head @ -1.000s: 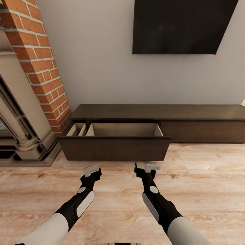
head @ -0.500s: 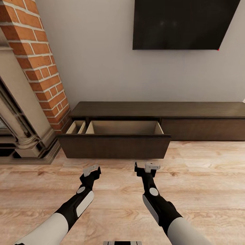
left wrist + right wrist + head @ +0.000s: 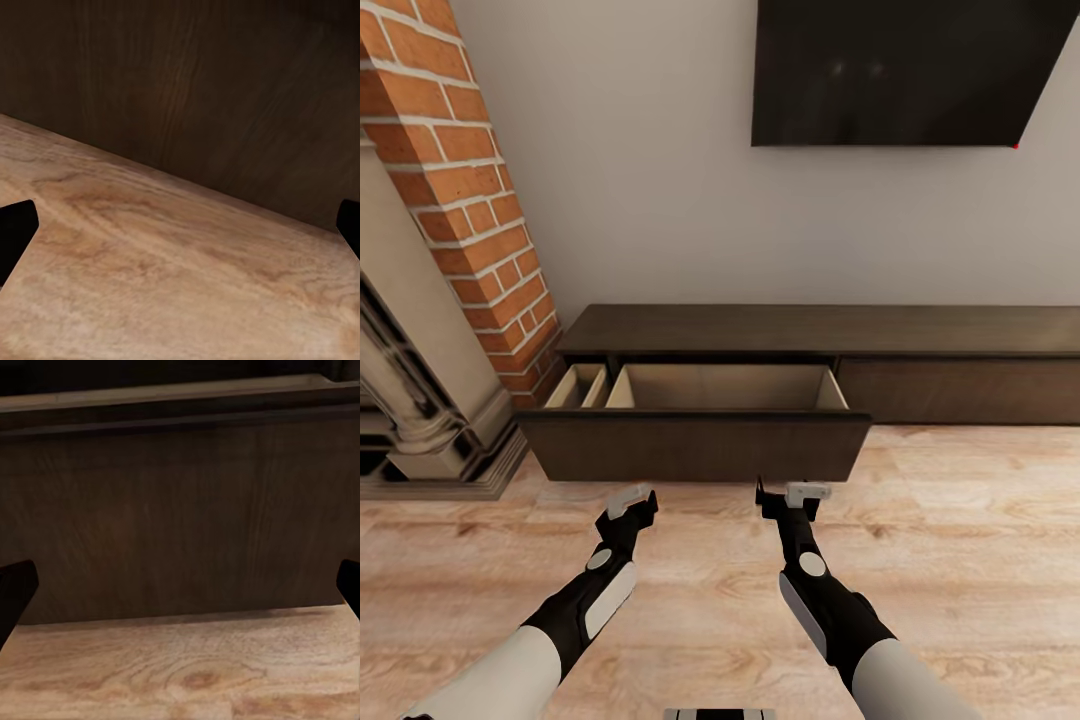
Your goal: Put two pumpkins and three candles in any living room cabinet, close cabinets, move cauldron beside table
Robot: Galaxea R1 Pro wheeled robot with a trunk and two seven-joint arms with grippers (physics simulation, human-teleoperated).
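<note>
The pale wood-plank floor carries the long, low dark-brown cabinet, which stands against the wall. One wide drawer is pulled out over the floor — its tan inside bare — beside the base of a brick fireplace at the cabinet's end.

This was a home living room, rendered in simulation. A dark flat television hung on the pale wall at the upper right of the frame, and under it ran a long, low dark-brown cabinet with a wide drawer pulled open. A red-brick fireplace surround stood at the left edge, and a light wood-plank floor spread across the lower half.
</note>
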